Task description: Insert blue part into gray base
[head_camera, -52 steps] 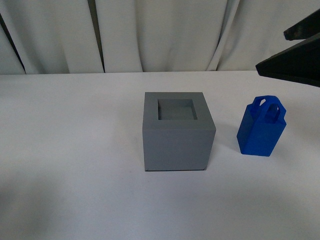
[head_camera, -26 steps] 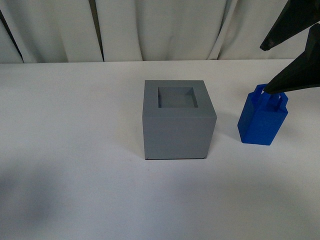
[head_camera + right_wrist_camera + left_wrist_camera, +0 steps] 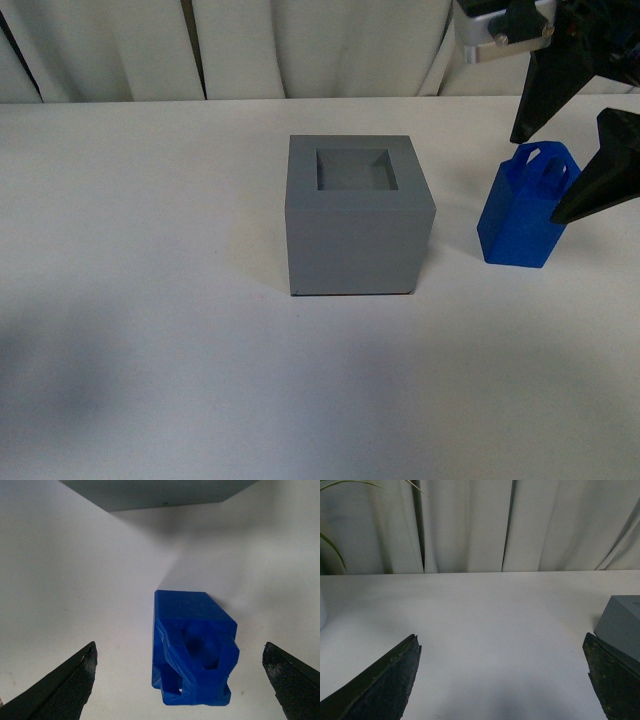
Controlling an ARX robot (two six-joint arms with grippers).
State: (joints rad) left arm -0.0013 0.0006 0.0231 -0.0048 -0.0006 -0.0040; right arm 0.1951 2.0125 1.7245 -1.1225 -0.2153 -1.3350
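The blue part (image 3: 527,215) is stood upright on the bench (image 3: 150,250), its long axis vertical and its loop handle (image 3: 548,160) uppermost, just to the right of the gray base (image 3: 357,215) and apart from it. The right tool (image 3: 545,178) is held directly over the part with its jaws spread wide. In the right wrist view the blue part (image 3: 192,650) is seen between the two fingers of the right tool (image 3: 179,647), with bare bench showing on either side, so no contact is judged to have been made. The part is thus straddled rather than gripped, and a short descent followed by a closing of the jaws across its body appears to be what is called for. The recess (image 3: 355,170) in the top of the base is open and unoccupied, and lies to the left of the part. The left tool (image 3: 501,639) is also held with its jaws apart and nothing between them; only a corner of the gray base (image 3: 620,625) is seen beside it, so the right arm is plainly the nearer to the part.
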